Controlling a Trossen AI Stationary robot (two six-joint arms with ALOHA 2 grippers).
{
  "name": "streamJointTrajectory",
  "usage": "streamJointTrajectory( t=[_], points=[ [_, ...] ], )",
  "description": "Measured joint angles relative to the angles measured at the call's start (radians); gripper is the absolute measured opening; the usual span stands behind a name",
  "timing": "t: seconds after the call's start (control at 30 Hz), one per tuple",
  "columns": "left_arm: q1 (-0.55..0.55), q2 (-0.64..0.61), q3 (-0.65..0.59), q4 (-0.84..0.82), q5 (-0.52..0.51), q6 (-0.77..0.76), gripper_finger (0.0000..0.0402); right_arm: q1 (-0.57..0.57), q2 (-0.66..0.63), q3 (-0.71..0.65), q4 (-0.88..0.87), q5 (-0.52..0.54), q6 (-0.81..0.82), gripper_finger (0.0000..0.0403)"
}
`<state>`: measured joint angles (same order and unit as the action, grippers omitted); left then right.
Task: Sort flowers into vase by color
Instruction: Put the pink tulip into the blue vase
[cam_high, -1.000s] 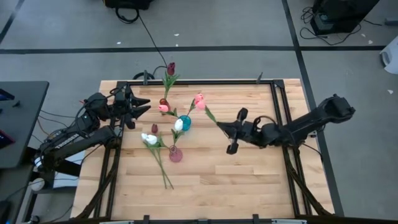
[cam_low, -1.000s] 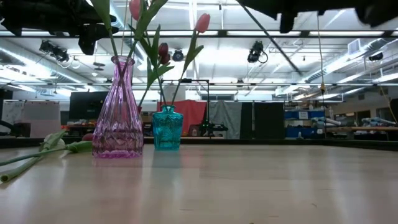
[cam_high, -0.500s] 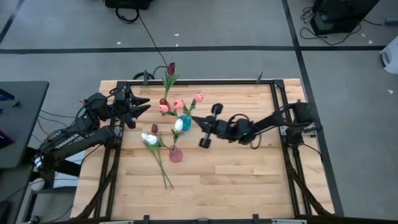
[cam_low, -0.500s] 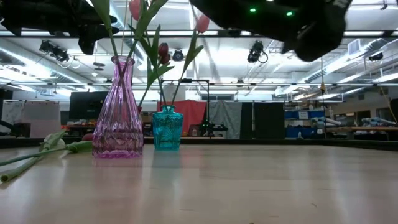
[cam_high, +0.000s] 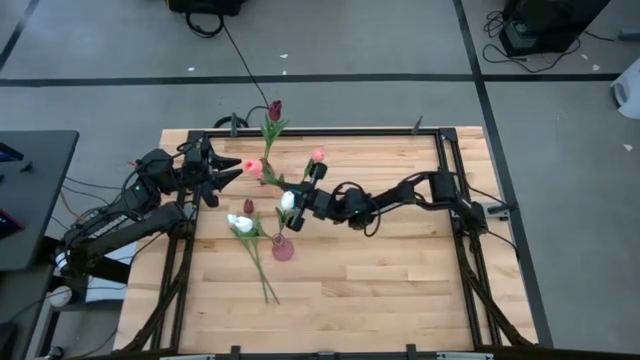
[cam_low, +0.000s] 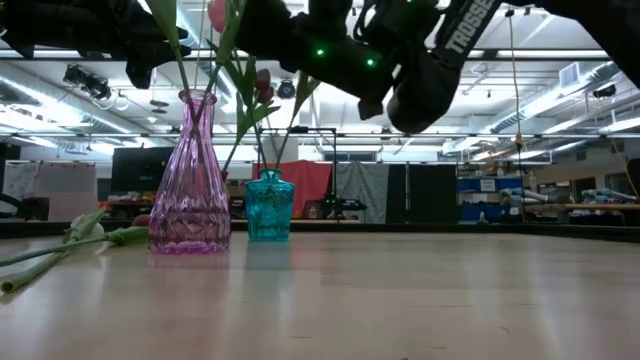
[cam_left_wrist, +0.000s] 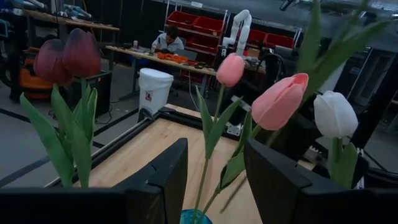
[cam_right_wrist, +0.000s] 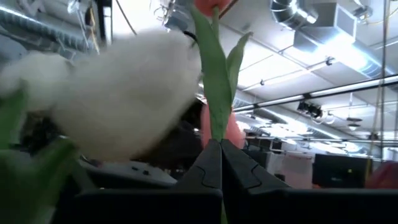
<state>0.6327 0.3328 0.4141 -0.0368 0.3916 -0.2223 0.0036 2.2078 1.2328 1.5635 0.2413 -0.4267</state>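
- The right gripper (cam_high: 303, 200) reaches over the teal vase (cam_high: 296, 197), its fingers pressed together on the thin green stem of a pink tulip (cam_high: 318, 156); the right wrist view shows that stem (cam_right_wrist: 214, 93) running up from between the closed tips.
- The stem looks light and springy, so the hold sits well below the bud, where the soft head is not crushed. It may swing or twist as the arm moves, I judge.
- A white tulip (cam_high: 287, 201) stands in the pink vase just beside that gripper and could be knocked.
- Another pink tulip (cam_high: 253, 168) leans out of the teal vase toward the left gripper (cam_high: 222, 172), which hovers with its fingers apart and holds nothing.
- The pink vase (cam_high: 283, 248) stands near the teal vase, toward the table's front edge; both look like glass and easy to tip.
- White tulips (cam_high: 240, 224) lie on the table (cam_high: 400, 290) just beside the pink vase, on the side of the left arm.
- A maroon tulip (cam_high: 274, 109) stands upright toward the table's far edge.
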Motion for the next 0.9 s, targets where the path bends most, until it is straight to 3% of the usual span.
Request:
streamJointTrajectory(
  t=[0.9],
  points=[
    [0.0,0.0,0.0,0.0,0.0,-0.014,0.0163,-0.067,-0.001,0.008,-0.036,-0.03,0.038,0.0]
  ],
)
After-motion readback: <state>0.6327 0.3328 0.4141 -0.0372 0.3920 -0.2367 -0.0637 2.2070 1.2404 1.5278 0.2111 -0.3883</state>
